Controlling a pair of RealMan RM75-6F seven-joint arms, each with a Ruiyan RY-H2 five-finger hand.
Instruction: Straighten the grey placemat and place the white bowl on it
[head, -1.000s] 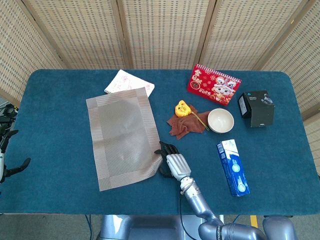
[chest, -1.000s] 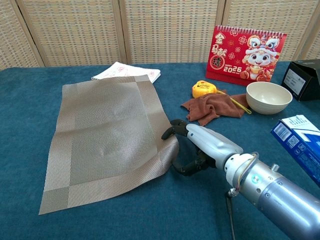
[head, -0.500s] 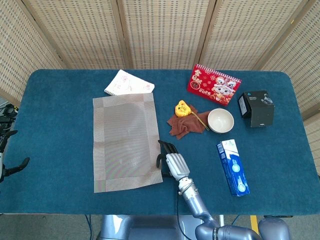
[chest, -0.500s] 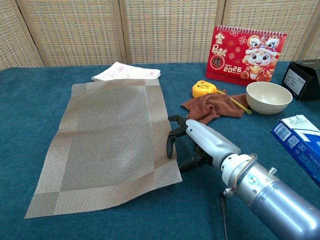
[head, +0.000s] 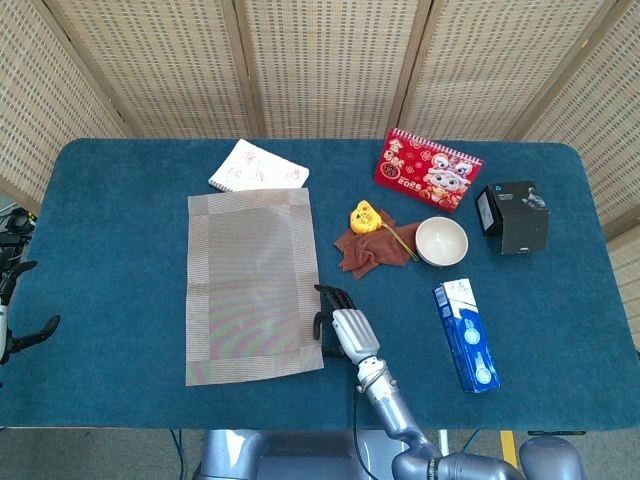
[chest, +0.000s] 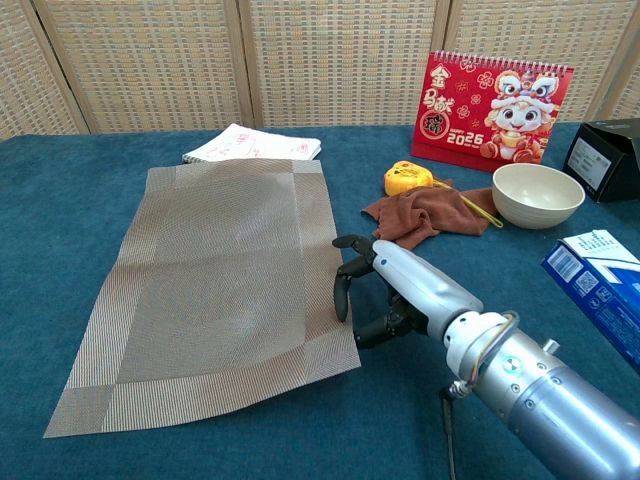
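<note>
Chest view showed the right hand (chest: 375, 290) at the placemat's (chest: 205, 290) near right edge, dark fingertips (chest: 341, 300) curled down on the border, gripping nothing. Left hand (head: 20, 335) sat off the table's (head: 120, 300) left edge, fingers apart. Farther right, well apart, stood the bowl (chest: 538, 194), beside a brown cloth (chest: 420, 217).

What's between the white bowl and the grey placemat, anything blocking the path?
The brown cloth and yellow tape measure lie between the white bowl and grey placemat. The right hand rests at the placemat's right edge. Lifting the bowl over should clear them.
</note>
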